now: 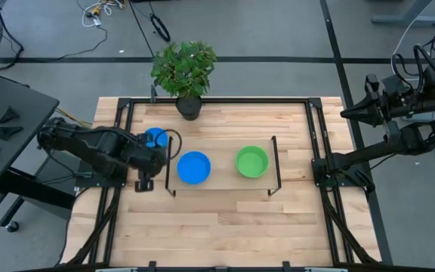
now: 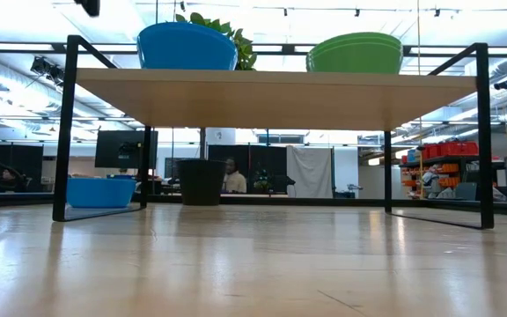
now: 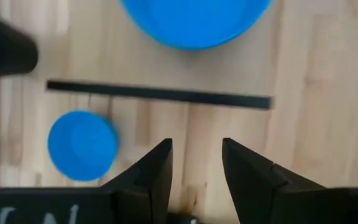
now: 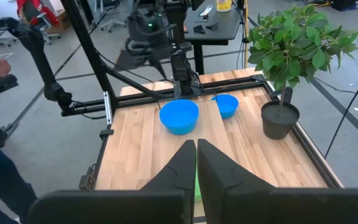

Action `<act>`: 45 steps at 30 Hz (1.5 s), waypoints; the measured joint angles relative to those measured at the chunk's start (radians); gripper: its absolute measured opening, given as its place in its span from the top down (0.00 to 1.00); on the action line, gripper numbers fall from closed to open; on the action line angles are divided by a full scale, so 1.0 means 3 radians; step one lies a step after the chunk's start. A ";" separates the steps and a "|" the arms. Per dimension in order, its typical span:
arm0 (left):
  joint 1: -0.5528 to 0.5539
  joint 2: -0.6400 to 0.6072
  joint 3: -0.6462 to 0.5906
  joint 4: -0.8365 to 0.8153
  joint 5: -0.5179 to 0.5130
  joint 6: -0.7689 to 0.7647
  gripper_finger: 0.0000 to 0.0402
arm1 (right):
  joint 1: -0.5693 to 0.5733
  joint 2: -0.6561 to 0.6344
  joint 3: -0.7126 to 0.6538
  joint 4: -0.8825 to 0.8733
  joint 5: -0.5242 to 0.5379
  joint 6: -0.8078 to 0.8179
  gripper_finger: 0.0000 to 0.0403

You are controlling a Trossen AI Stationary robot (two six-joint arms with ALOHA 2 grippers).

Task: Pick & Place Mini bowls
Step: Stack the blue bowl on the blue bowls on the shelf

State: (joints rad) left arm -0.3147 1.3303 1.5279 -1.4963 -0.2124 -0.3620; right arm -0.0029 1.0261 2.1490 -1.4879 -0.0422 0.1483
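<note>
The left gripper (image 3: 194,168) has its two dark, wedge-shaped fingers (image 3: 157,168) parted by a narrow gap, nothing between them, over the wood near the left edge of a small raised shelf (image 1: 221,180). Its arm reaches in from the table's left side, bent low, the wrist pointing down beside a single blue bowl (image 1: 155,137) that sits on the table (image 1: 225,219) itself, just off the shelf's left end. The right gripper (image 4: 196,163) has its fingers pressed together and empty; that arm is folded back off the table's right side.

On the shelf, a flat light-wood board on thin black metal legs, stand a blue bowl stack (image 1: 193,167) on the left and a green bowl stack (image 1: 251,162) on the right, well apart. From the low view both look smooth, glossy and round-sided, and the green one shows layered rims; how many bowls are in each I cannot tell. A leafy plant (image 1: 184,66) in a dark pot stands at the table's far edge. The tabletop is pale planked wood with a black frame
</note>
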 joint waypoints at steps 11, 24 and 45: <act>0.0793 -0.0059 -0.0115 -0.0185 0.0024 0.0388 0.64 | 0.0000 0.0001 0.0000 0.0001 -0.0001 0.0000 0.95; 0.1633 -0.0029 -0.0119 -0.0250 0.0132 0.0206 0.64 | 0.0000 0.0001 0.0001 0.0001 0.0000 0.0000 0.95; 0.2756 -0.0030 -0.0119 -0.0250 0.0177 0.0312 0.64 | 0.0000 -0.0001 0.0001 0.0000 -0.0001 0.0000 0.95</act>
State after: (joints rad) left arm 0.5121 1.3214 1.4921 -1.5714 -0.1593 -0.2683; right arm -0.0029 1.0260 2.1494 -1.4879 -0.0425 0.1482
